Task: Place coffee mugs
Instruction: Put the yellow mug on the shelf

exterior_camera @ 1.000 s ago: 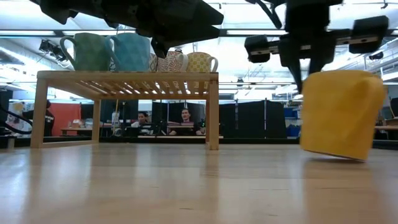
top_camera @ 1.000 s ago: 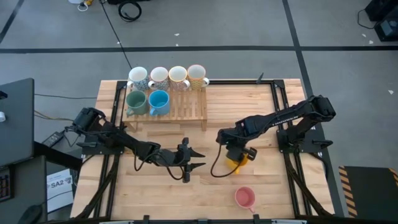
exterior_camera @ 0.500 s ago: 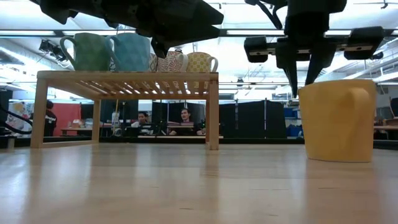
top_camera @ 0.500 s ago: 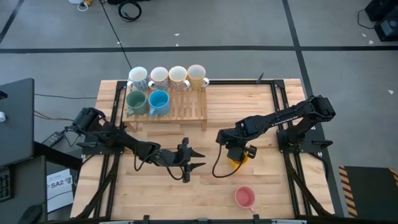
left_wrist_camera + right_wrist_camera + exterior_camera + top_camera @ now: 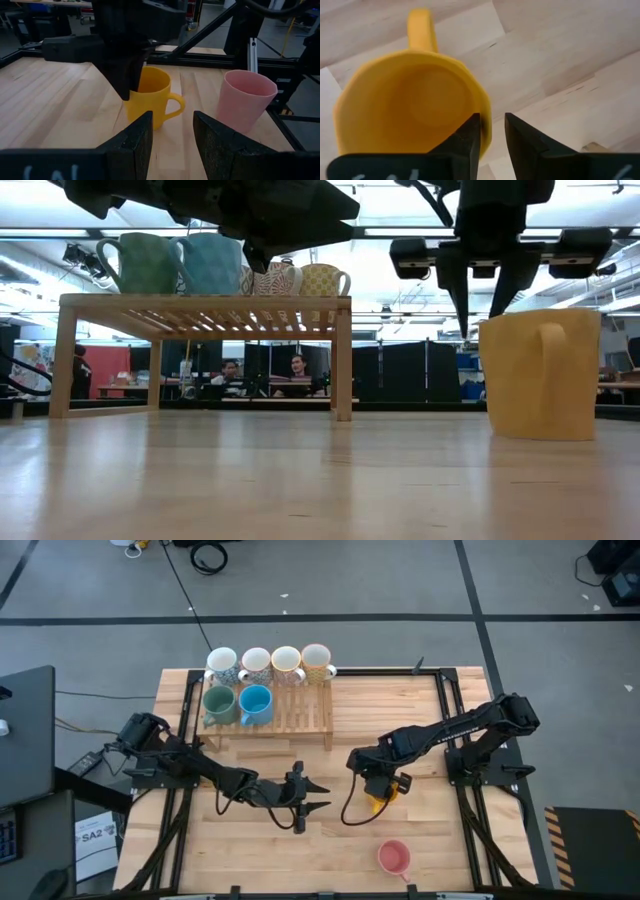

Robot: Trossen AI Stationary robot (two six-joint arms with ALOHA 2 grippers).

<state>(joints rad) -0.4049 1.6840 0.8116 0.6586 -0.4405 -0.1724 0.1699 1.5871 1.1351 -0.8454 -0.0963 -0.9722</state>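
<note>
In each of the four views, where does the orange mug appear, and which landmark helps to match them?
High view: orange mug right of centre, mostly under the right gripper.
Low view: far right, upright on the table.
Left wrist view: centre, beside the pink mug.
Right wrist view: seen from above, one finger inside its rim.
Shared landmark: the right gripper above it.

Six mugs (image 5: 255,684) are set on the rack (image 5: 300,716). Another mug (image 5: 378,800) is stood mid-table, probably under the right gripper (image 5: 374,790). One more mug (image 5: 394,858) is placed nearer the front edge.
</note>
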